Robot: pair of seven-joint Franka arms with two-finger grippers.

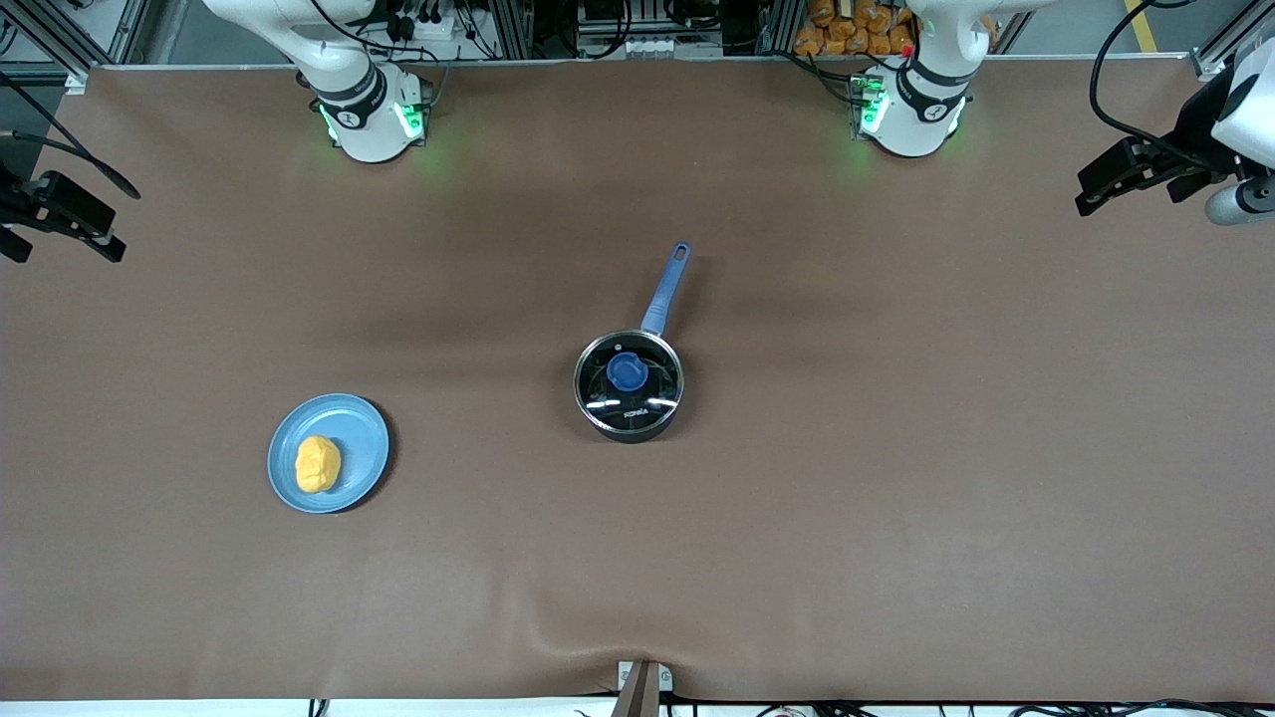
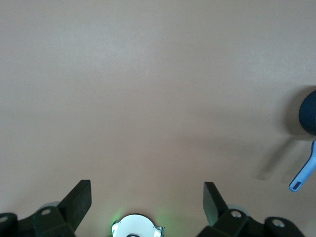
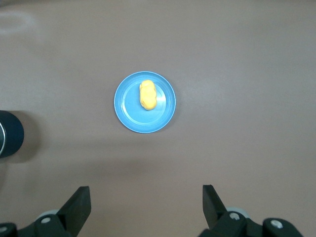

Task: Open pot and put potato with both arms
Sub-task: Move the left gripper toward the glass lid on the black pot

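The black pot (image 1: 629, 413) stands mid-table with its glass lid (image 1: 652, 393) and blue knob (image 1: 628, 371) on. Its blue handle (image 1: 665, 289) points toward the arms' bases. The yellow-orange potato (image 1: 318, 464) lies on a light-blue plate (image 1: 364, 443) toward the right arm's end. My left gripper (image 2: 147, 190) is open and empty, high over the left arm's end of the table (image 1: 1131, 179). My right gripper (image 3: 146, 193) is open and empty, high over the right arm's end (image 1: 60, 214). The right wrist view shows the potato (image 3: 147, 95) and the pot's edge (image 3: 10, 140).
The brown table mat (image 1: 896, 498) is bare around the pot and plate. The left arm's green-lit base (image 2: 136, 228) shows between my left fingers. The pot's edge (image 2: 308, 113) and handle tip (image 2: 302, 177) show in the left wrist view. A small bracket (image 1: 642, 687) sits at the table's near edge.
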